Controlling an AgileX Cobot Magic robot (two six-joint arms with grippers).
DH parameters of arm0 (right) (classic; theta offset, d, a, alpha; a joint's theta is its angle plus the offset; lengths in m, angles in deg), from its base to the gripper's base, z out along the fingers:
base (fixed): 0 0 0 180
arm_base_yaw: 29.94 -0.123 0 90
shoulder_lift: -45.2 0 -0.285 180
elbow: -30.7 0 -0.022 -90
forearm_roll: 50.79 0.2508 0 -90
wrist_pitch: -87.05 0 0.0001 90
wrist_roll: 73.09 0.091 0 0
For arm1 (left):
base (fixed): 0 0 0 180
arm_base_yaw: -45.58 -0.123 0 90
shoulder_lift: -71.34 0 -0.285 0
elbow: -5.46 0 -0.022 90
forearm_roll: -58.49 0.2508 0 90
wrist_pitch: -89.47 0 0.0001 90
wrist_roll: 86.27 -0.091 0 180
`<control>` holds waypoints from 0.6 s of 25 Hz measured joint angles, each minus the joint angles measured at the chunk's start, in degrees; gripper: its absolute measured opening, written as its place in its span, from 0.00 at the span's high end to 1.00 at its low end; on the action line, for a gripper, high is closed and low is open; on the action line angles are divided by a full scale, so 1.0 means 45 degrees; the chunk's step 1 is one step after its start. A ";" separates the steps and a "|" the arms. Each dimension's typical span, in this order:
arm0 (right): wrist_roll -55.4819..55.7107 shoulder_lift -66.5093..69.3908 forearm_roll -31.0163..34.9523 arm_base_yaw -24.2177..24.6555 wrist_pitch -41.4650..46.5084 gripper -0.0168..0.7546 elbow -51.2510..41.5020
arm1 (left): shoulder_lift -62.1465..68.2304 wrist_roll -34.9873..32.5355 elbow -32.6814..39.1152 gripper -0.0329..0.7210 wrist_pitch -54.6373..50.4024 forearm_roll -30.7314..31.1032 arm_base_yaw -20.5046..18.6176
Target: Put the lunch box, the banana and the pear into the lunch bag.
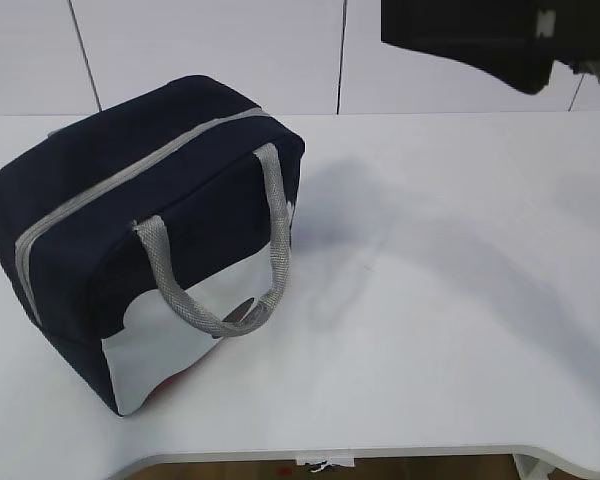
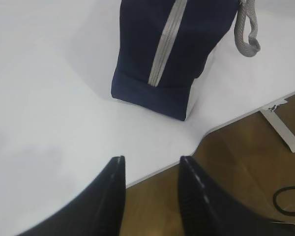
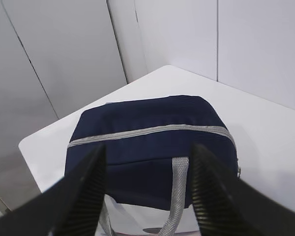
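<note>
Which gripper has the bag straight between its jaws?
The right gripper: the closed zipper of the bag shows through its open jaws. The left gripper instead frames the table edge and floor, with the bag farther ahead.

Lunch bag point(image 1: 150, 240) zipped, contents hidden; right arm point(image 1: 500, 40) cut off by top edge.

The white surface point(image 1: 450, 330) is flat and smooth. Behind the surface stands a pale wall point(image 1: 210, 50). Under the surface lies a brown wooden floor point(image 2: 246, 167), with a black cable point(image 2: 287, 201) on it.
</note>
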 joint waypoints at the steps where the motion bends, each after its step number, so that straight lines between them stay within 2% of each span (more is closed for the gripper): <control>1: 0.0000 -0.0047 0.0000 0.0000 0.0026 0.44 -0.0029 | -0.0502 0.0000 0.0373 0.60 0.0068 -0.0001 0.0000; 7: -0.0078 -0.0126 0.0000 0.0000 0.0050 0.44 -0.0079 | -0.2959 0.0055 0.2306 0.62 0.0668 0.0078 0.0000; 15: -0.0149 -0.0157 0.0000 0.0000 0.2189 0.44 -0.0079 | -0.3233 0.0100 0.2506 0.63 0.0847 0.0138 0.0000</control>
